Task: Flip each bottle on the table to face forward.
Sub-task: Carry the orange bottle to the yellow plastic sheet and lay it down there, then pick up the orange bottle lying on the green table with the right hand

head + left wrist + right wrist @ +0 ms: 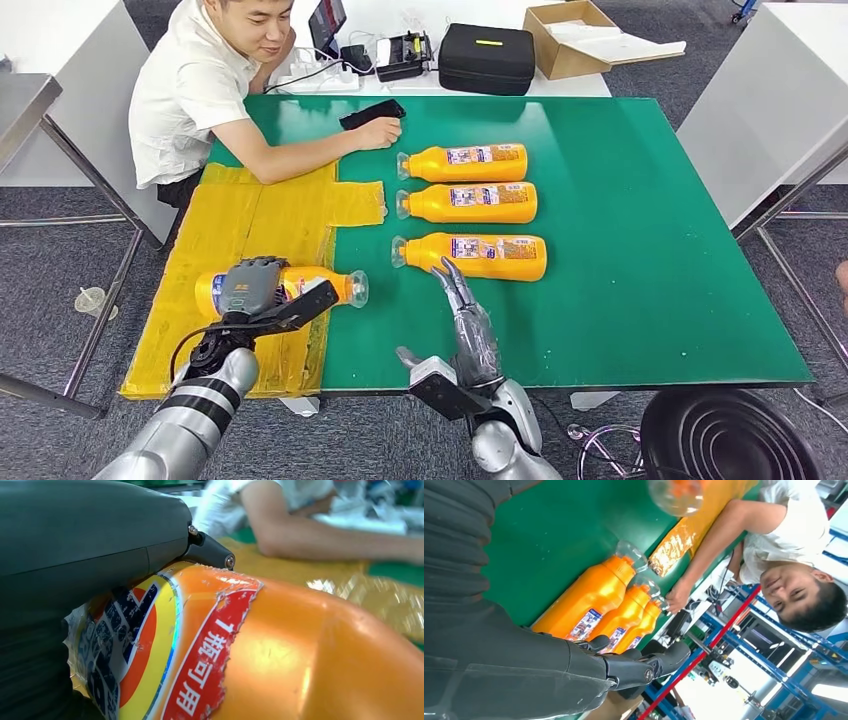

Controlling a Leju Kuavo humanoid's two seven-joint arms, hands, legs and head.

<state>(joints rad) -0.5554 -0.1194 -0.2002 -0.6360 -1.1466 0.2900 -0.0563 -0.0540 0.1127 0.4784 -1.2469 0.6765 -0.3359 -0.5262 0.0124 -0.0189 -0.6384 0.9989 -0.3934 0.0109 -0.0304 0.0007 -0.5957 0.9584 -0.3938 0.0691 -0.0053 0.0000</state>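
The left hand grasps the bottle at seven o'clock and should roll it gently, while the right hand rests with fingers released

Bare green table lies right of three bottles; a person's forearm blocks beyond

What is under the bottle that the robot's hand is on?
The yellow sheet lies under the bottle, on the green table. The left hand covers the bottle's middle, so that part is hidden.
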